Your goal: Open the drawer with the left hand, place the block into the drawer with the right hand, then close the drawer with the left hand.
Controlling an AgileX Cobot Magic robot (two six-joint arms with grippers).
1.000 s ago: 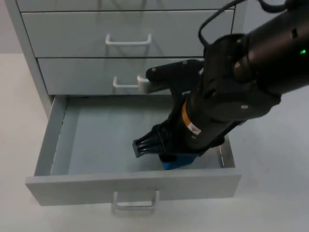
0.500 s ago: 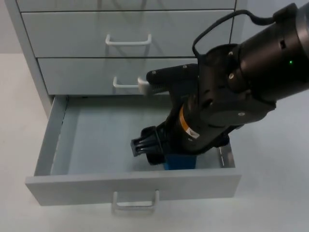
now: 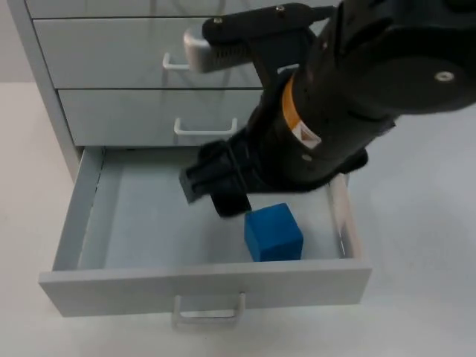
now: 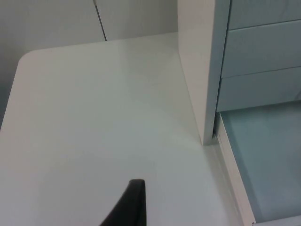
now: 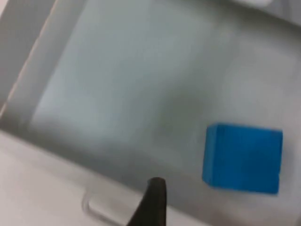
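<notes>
Blue block (image 3: pixel 274 233) sits in open drawer (image 3: pixel 89 223); right gripper (image 3: pixel 216 190) above it, empty, finger spread unclear.

You see the blue block (image 5: pixel 243 158) resting on the grey floor of the open drawer (image 5: pixel 117 84), close to its front wall. One black fingertip (image 5: pixel 153 202) of the right gripper hangs above that wall, apart from the block.
</notes>
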